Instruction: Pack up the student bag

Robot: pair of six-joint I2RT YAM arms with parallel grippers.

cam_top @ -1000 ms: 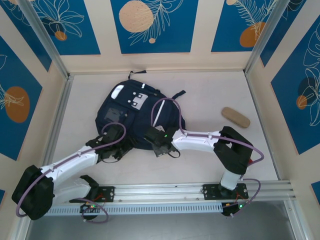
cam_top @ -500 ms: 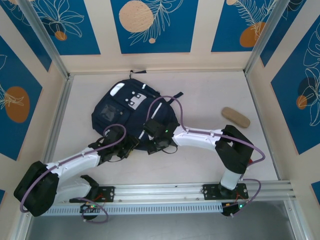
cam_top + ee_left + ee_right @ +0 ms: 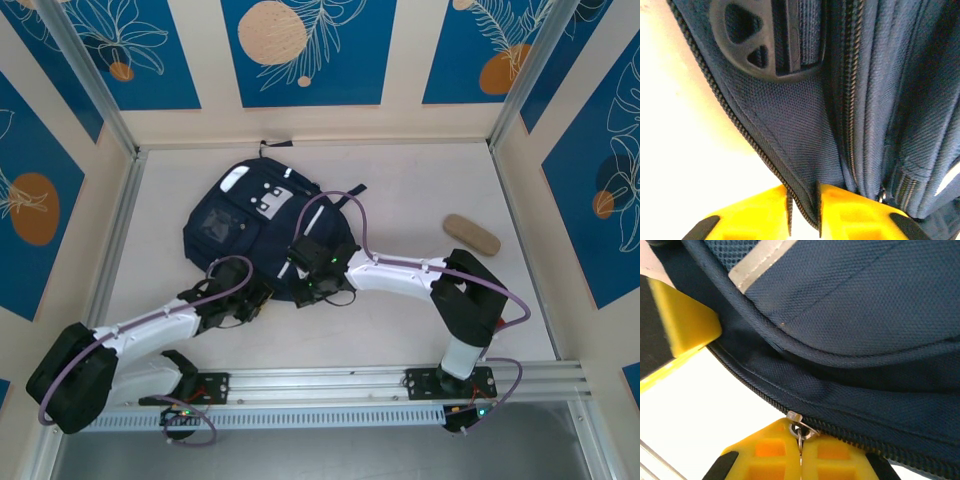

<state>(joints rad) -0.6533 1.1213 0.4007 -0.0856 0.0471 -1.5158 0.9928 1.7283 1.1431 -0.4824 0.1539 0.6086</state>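
Moved: left gripper (image 3: pixel 250 297) has slid right along the bag's near edge and its fingers have drawn in. The student bag (image 3: pixel 262 228) has shifted slightly toward the table's left edge.
Student bag: lies flat, patches facing up, on the table (image 3: pixel 420 180) left of centre. Its top loop points to the far edge.
Left gripper: at the bag's near edge. The wrist view shows yellow fingers (image 3: pixel 850 212) closing on the bag's zippered seam, with only that seam between them.
Right gripper (image 3: pixel 312 283): at the bag's near-right edge, near the left gripper. Its fingers are pressed together on the metal zipper pull (image 3: pixel 799 426).
Buckle: black plastic buckle (image 3: pixel 760 42) on the navy fabric, beyond the left fingers.
Tan case: oblong tan case (image 3: pixel 471 234) near the table's right edge, well apart from the bag.
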